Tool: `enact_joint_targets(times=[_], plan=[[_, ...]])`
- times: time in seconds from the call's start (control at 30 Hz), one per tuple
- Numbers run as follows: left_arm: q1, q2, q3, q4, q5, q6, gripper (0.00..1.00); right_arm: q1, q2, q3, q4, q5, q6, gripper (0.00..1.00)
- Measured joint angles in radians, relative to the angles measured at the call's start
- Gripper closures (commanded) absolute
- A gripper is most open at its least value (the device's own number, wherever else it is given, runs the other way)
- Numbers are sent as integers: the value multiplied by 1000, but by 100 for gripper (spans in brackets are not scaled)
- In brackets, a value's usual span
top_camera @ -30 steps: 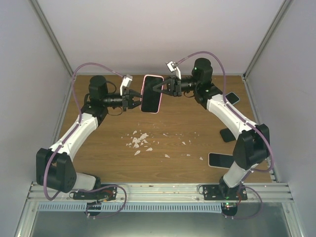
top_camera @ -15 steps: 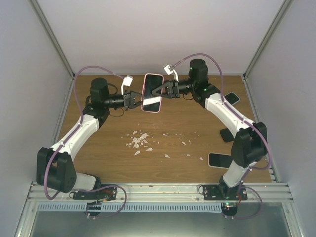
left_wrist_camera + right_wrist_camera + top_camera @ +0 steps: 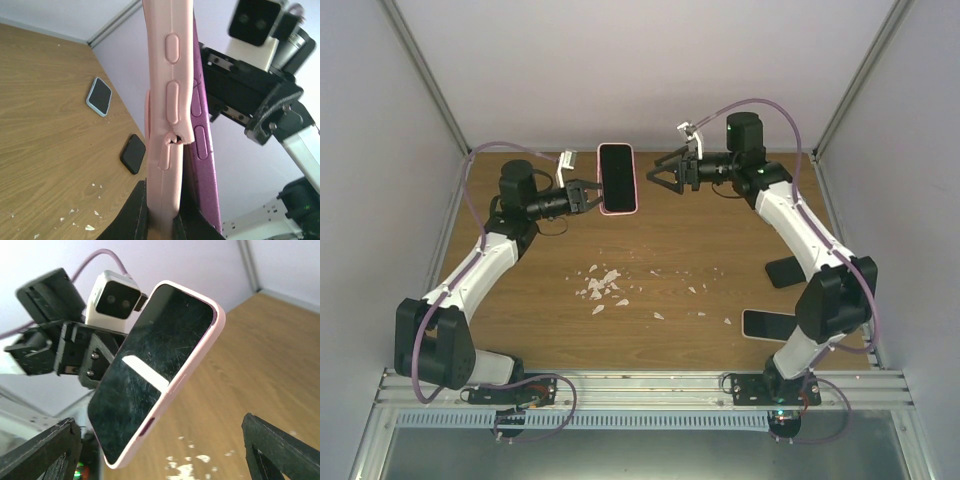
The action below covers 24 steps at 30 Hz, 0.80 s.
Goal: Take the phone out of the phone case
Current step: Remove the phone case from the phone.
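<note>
The phone (image 3: 617,176) shows its black screen in a pink phone case (image 3: 632,180) and is held upright above the back of the table. My left gripper (image 3: 588,196) is shut on the case's left edge. In the left wrist view the pink case edge (image 3: 167,100) is torn near a button, and the purple side of the phone (image 3: 202,150) stands slightly apart from it. My right gripper (image 3: 658,177) is open, a short way right of the phone and not touching it. The right wrist view has the screen (image 3: 150,370) ahead of the spread fingers (image 3: 42,450).
Three other phones lie at the table's right: one in a light blue case (image 3: 792,198), a black one (image 3: 780,272) and a white-edged one (image 3: 765,323). White crumbs (image 3: 604,286) litter the middle of the wooden table (image 3: 700,250). Enclosure walls close in on both sides.
My right gripper has opened, let go of the phone and drawn back to the right. The left gripper has kept its hold and moved the phone slightly left.
</note>
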Motion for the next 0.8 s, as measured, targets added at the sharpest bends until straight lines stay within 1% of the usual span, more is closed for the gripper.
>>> enact_joint_targets(times=[0.03,0.07,0.1,0.13,0.23,0.33,0.47,0.6,0.8], plan=[[1,0,0,-1,-3,-5,100,4,-11,1,-21,36,-36,13],[3,2,0,-3,-10,-21,100,14,-34,1,-57,107,-100,13],[6,3,0,-4,-18,-41,100,16,-37,1,-61,113,-106,13],[8,5,0,-7,-26,-59,100,28,-51,0,-73,162,-147,13],[20,14,-2,-21,-48,-111,100,83,-108,-20,-92,327,-271,15],[31,21,-17,-19,-54,-165,100,151,-151,-35,-106,458,-371,17],[39,43,-39,-17,-55,-240,100,232,-156,-36,-108,615,-478,18],[41,69,-46,-14,-55,-300,100,334,-145,-37,-109,813,-591,18],[51,76,-66,23,-55,-374,100,444,-119,-37,-103,995,-692,21]])
